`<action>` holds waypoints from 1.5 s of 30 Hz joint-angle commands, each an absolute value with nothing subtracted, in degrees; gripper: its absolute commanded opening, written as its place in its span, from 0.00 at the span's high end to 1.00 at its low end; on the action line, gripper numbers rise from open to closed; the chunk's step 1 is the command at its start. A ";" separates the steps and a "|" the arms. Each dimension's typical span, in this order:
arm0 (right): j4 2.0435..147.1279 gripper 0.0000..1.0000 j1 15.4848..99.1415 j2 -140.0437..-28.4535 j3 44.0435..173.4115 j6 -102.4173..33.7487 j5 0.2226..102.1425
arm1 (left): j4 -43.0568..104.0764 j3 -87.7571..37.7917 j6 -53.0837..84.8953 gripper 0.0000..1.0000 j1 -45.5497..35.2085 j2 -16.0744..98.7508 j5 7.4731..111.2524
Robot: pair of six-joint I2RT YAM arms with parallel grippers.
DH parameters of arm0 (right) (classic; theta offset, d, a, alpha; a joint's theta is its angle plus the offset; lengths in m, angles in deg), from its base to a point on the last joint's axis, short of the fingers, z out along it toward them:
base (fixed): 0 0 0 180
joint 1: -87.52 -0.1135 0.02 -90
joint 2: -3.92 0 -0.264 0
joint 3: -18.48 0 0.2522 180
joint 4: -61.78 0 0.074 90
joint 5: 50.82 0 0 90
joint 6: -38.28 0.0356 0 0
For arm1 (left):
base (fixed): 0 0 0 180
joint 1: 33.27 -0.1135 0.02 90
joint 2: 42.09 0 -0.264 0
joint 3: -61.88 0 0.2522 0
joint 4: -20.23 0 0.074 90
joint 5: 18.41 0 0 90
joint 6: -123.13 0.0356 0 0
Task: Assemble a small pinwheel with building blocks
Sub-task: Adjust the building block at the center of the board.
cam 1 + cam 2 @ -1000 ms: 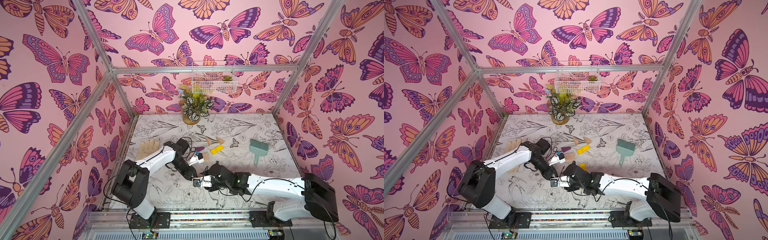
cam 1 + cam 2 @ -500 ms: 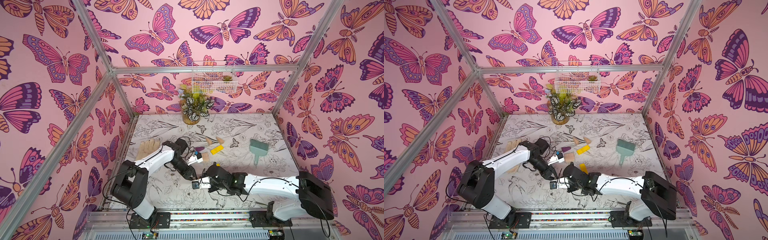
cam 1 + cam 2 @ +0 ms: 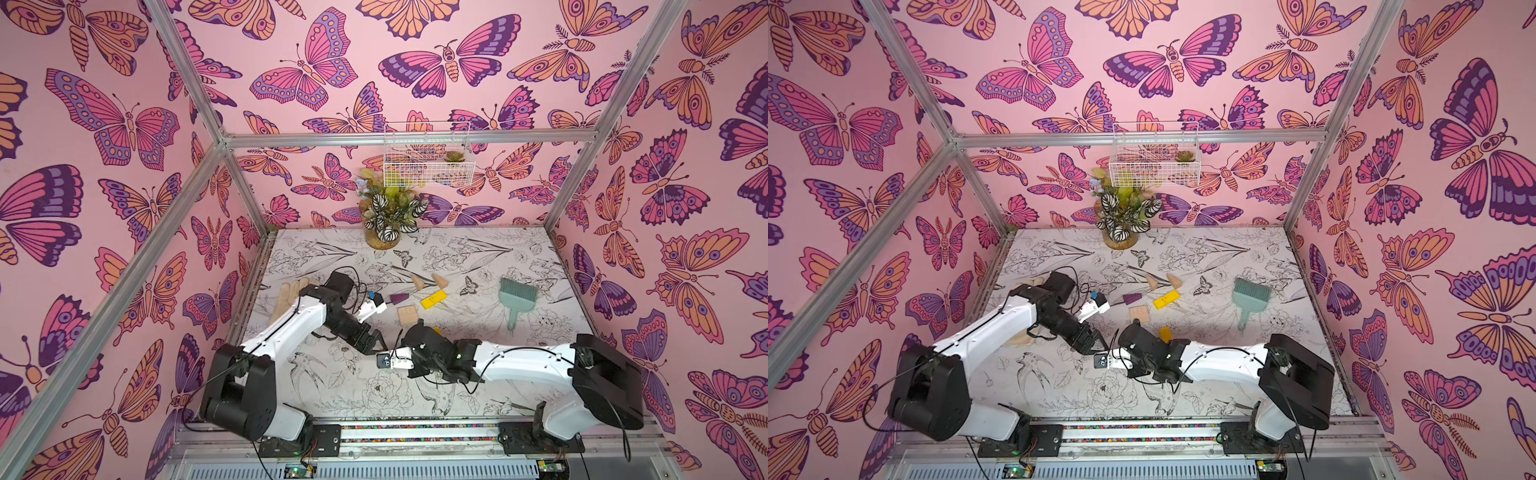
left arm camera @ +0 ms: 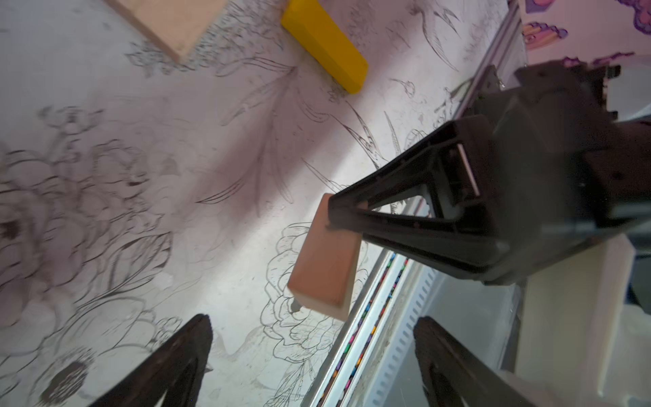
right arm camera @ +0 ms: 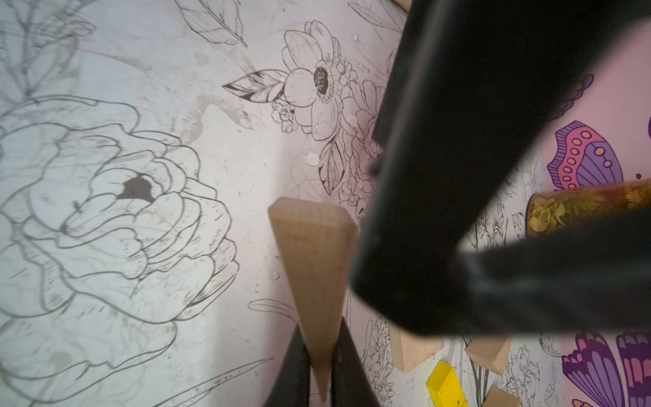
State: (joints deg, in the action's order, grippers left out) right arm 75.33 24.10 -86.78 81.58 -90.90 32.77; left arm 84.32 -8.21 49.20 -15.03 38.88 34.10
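Wooden wedge (image 5: 313, 260), pale and smooth-grained, tapering to a thin edge, hangs above the flower-printed mat (image 3: 332, 382) near its middle. The right gripper (image 5: 321, 338) pinches that thin edge. The left gripper (image 4: 313, 319) faces it, fingers spread wide apart. At one o'clock lie a square wooden block (image 3: 407, 312), a purple wedge (image 3: 400, 298) and a flat yellow bar (image 3: 433, 299).
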 commanded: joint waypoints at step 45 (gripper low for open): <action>95.43 0.48 34.89 -100.21 108.76 -81.51 44.22 | 69.46 1.10 36.91 0.04 -28.06 27.31 53.59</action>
State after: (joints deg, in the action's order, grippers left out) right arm 97.32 33.95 -106.36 108.51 -84.54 43.09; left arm 70.66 0.48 33.92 -28.06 28.63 57.09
